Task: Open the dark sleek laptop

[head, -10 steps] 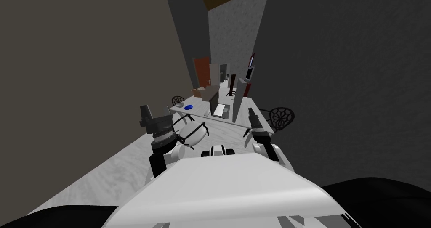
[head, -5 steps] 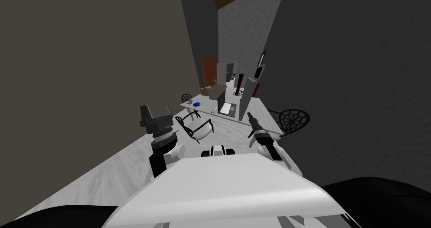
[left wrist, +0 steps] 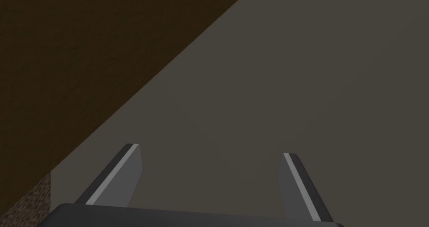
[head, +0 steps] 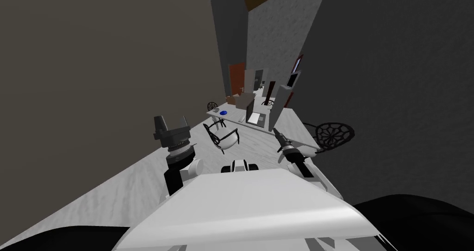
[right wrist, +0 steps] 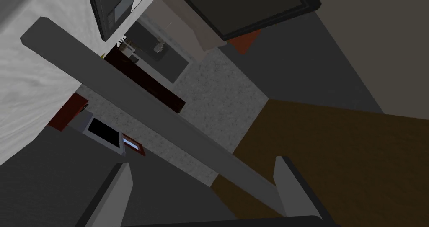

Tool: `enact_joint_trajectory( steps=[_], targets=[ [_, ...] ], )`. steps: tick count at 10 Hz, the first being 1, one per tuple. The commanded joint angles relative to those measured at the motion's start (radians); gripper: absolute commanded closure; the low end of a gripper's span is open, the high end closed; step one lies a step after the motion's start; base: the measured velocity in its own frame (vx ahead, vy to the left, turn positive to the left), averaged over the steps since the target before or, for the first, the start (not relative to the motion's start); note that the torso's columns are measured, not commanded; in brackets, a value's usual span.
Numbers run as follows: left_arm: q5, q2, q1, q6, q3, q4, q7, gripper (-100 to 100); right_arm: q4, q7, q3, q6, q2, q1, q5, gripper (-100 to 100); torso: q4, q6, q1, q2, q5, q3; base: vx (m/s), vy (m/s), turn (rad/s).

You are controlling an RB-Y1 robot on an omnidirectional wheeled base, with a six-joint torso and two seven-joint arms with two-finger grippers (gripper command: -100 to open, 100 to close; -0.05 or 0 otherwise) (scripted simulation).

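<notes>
Laptop: stands on the far table, well ahead of both my grippers. A dark flat slab seems to stand over a pale flat base, though at this range I cannot confirm the lid angle.
Laptop risk: a thin, smooth lid gives blade fingers little purchase. A push placed low could slide the whole unit instead of hinging it.
Grey panel: a tall, plain, flat board just beside the laptop. My right arm could clip it on approach.
White chair: rounded seat, thin dark frame, between me and the table. My base could strike it.
Blue object: small and round, near the table edge, easily knocked off.
Left gripper: fingers spread, empty.
Right gripper: fingers spread, empty.
</notes>
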Motion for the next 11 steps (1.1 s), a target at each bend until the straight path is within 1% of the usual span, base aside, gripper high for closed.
enact_joint_trajectory(
  steps=[1, 3, 4, 5, 6, 7, 8, 9, 10, 11],
  targets=[
    [0.0, 0.0, 0.0, 0.0, 0.0, 0.0, 0.0, 0, 0.021, 0.0, -0.01, 0.064, -0.04, 0.016, 0.016, -100, 0.0, -0.001, 0.002, 0.001, 0.0, 0.0, -0.054, 0.11, 0.137],
    [0.0, 0.0, 0.0, 0.0, 0.0, 0.0, 0.0, 0, 0.062, 0.004, -0.027, 0.138, -0.11, 0.045, 0.047, -100, 0.0, -0.001, 0.001, 0.001, 0.0, 0.001, -0.064, 0.158, 0.273],
    [0.0, 0.0, 0.0, 0.0, 0.0, 0.0, 0.0, 0, 0.062, 0.004, -0.027, 0.163, -0.11, 0.045, 0.047, -100, 0.001, -0.001, 0.003, 0.003, 0.001, 0.002, -0.058, 0.133, 0.123],
    [0.0, 0.0, 0.0, 0.0, 0.0, 0.0, 0.0, 0, 0.083, 0.006, -0.036, 0.201, -0.146, 0.06, 0.063, -100, 0.001, 0.0, -0.001, 0.002, 0.0, 0.001, -0.076, 0.139, 0.259],
    [0.0, 0.0, 0.0, 0.0, 0.0, 0.0, 0.0, 0, 0.083, 0.006, -0.036, 0.214, -0.146, 0.06, 0.063, -100, 0.001, -0.001, -0.001, 0.002, -0.001, 0.001, -0.057, 0.108, 0.11],
    [0.0, 0.0, 0.0, 0.0, 0.0, 0.0, 0.0, 0, 0.104, 0.008, -0.045, 0.253, -0.183, 0.074, 0.078, -100, 0.0, 0.0, -0.002, 0.002, -0.001, 0.001, -0.027, 0.126, 0.183],
    [0.0, 0.0, 0.0, 0.0, 0.0, 0.0, 0.0, 0, 0.104, 0.008, -0.045, 0.265, -0.183, 0.074, 0.078, -100, 0.0, -0.001, 0.0, 0.0, 0.0, 0.0, -0.009, 0.1, 0.116],
    [0.0, 0.0, 0.0, 0.0, 0.0, 0.0, 0.0, 0, 0.125, 0.011, -0.054, 0.291, -0.22, 0.089, 0.093, -100, 0.0, 0.0, -0.001, -0.001, 0.0, 0.0, 0.009, 0.124, 0.258],
    [0.0, 0.0, 0.0, 0.0, 0.0, 0.0, 0.0, 0, 0.125, 0.011, -0.054, 0.312, -0.22, 0.089, 0.093, -100, 0.0, -0.001, 0.001, -0.001, 0.0, -0.001, 0.013, 0.103, 0.122],
    [0.0, 0.0, 0.0, 0.0, 0.0, 0.0, 0.0, 0, 0.125, 0.011, -0.054, 0.316, -0.22, 0.089, 0.093, -100, 0.0, 0.0, 0.0, 0.001, 0.0, 0.0, 0.002, 0.044, -0.035]
  ],
)
